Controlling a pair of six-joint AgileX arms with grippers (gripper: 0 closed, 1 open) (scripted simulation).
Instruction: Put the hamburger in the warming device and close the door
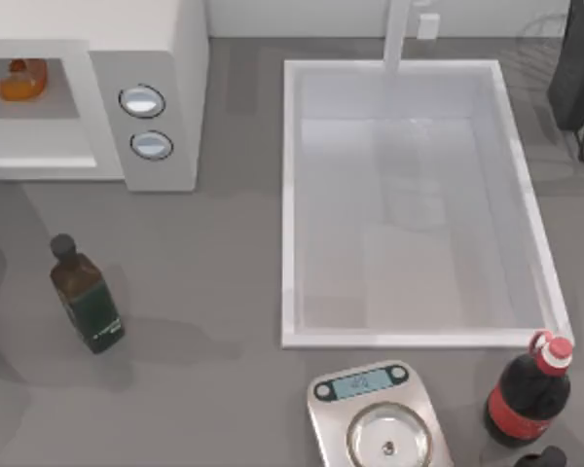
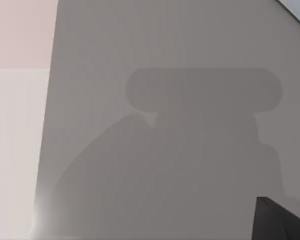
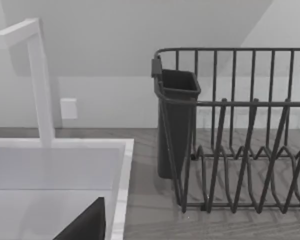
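While the top view looks straight down on the grey desk, the hamburger sits inside the open cavity of the warming device at the far left corner, resting on the cavity floor. Two round knobs stand one below the other on the grey panel just right of the cavity. A pale strip runs along the front of the opening; whether that is the door I cannot tell. A dark green bottle stands on the desk in front of the microwave, well apart from it. The white sink basin fills the middle and right, with its faucet at the far edge. Near the front edge stand a kitchen scale and, to its right, a cola bottle with a red cap. A dark rack shows at the far right corner.

From the left wrist view, grey desk surface carries a broad shadow, and a dark corner of the arm's own hardware juts in; the state of the left end effector cannot be told.

From the right wrist view, a black wire dish rack with a dark cutlery holder stands beside the sink, the faucet rising near it. A dark tip pokes in; the right end effector's state cannot be told either.
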